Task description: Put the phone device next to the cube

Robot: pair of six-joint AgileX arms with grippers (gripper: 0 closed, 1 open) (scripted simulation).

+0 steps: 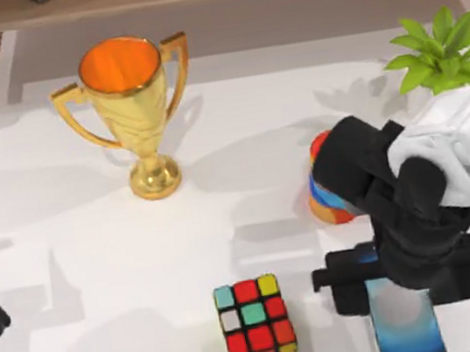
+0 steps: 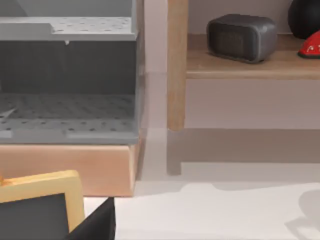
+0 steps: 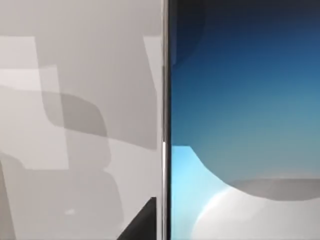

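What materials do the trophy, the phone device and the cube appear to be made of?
The trophy looks like polished gold metal or gold-plated plastic: bright highlights run along the cup and handles. The phone device seems to have a glossy glass face, white shading into blue, with a thin shiny edge that may be metal. The cube looks like black plastic with smooth coloured stickers.

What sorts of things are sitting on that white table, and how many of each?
Trophy: 1
Puzzle cube: 1
Phone device, under the right pincer: 1
Striped cylinder: 1
Green plant: 1
Total: 5 things on the table
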